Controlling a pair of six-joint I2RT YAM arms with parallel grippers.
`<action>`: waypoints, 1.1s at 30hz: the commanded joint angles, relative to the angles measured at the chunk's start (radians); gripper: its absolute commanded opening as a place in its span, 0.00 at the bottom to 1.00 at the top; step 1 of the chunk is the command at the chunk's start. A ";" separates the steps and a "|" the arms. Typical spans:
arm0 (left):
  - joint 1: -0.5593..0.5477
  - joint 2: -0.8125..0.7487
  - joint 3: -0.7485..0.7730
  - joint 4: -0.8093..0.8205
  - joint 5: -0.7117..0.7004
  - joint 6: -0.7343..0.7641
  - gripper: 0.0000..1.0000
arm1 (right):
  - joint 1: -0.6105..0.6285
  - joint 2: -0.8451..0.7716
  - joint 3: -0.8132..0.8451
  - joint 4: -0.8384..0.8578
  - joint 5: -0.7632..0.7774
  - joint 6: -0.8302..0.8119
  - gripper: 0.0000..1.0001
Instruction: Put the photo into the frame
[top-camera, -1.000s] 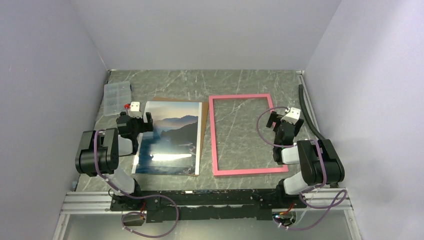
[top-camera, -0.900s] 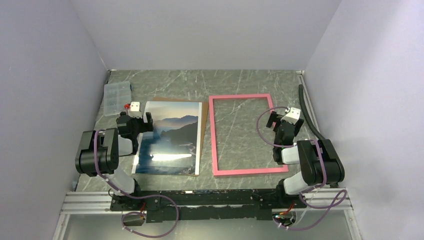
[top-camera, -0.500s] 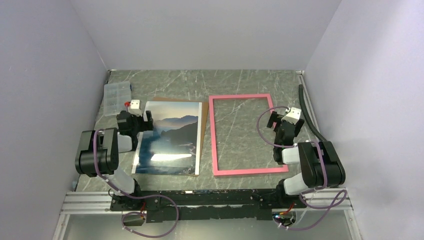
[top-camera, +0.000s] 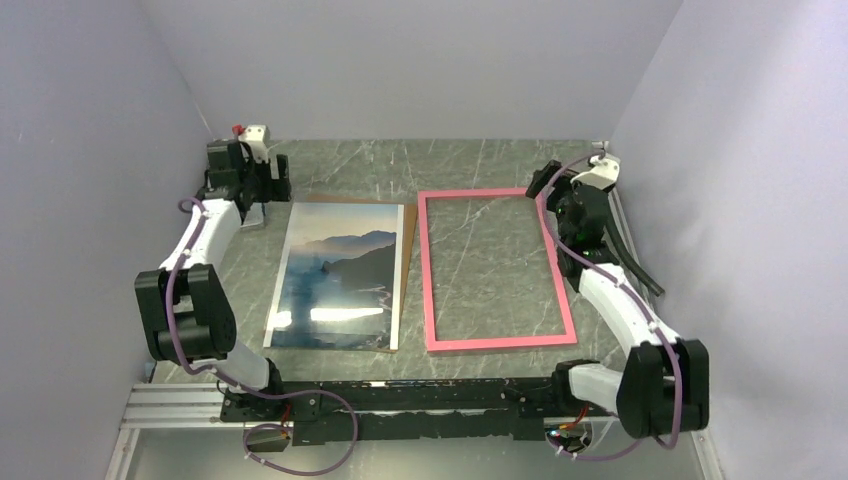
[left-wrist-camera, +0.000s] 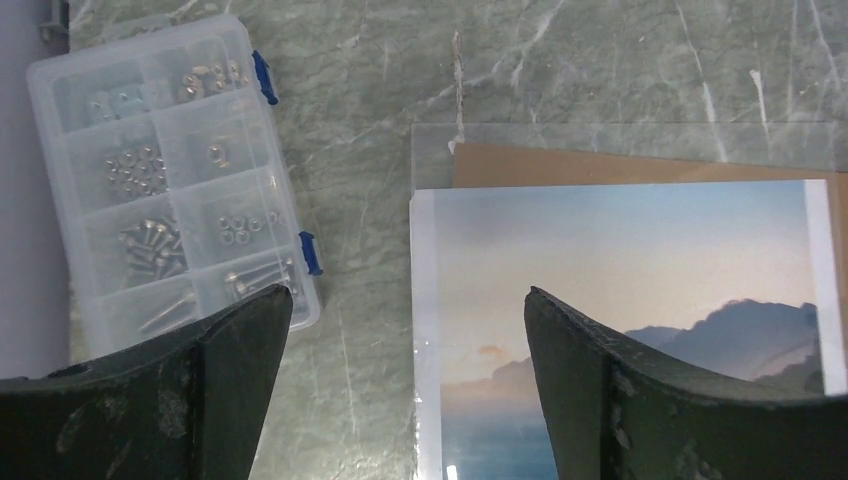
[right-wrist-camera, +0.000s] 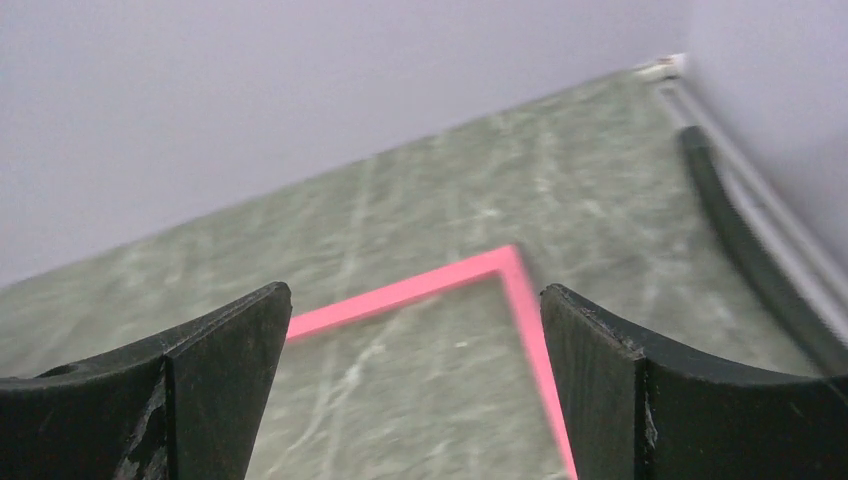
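Pale lilac walls close in a green marbled table (top-camera: 480, 165), where the frame (top-camera: 480, 192) lies flat and pink side up on the right half, with nothing inside its rails but the marble showing through. Just to its left, close but not touching, the photo (top-camera: 335, 280) lies face up on a brown backing board (top-camera: 408, 270), which peeks out along the print's right and far edges. Both arms reach toward the far side of the table. The left gripper (left-wrist-camera: 405, 305) hangs above the photo's far left corner with its jaws spread wide and holding nothing, and the right gripper (right-wrist-camera: 415, 300) is just as wide and empty over the frame's far right corner. The print looks light, thin, glossy and easily creased, and since it lies flat it probably gives little to pinch. The left wrist view shows its left margin overhanging the board, so that lip seems the likeliest hold. That view alone shows a clear compartment box of screws and nuts (left-wrist-camera: 170, 170) beside the print, which the left arm mostly hides from above. Only the overhead camera shows photo and frame together, and the right wrist camera picks out a black hose (right-wrist-camera: 750, 240) along the wall.
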 joint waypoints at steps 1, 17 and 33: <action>0.011 0.006 0.144 -0.305 0.031 0.003 0.92 | -0.007 -0.071 -0.038 -0.071 -0.319 0.186 1.00; 0.026 -0.096 0.182 -0.370 0.071 -0.013 0.92 | 0.498 0.213 0.266 -0.421 0.014 0.098 1.00; 0.150 -0.057 0.292 -0.551 0.132 -0.078 0.89 | 0.727 0.643 0.598 -0.728 0.189 0.250 0.93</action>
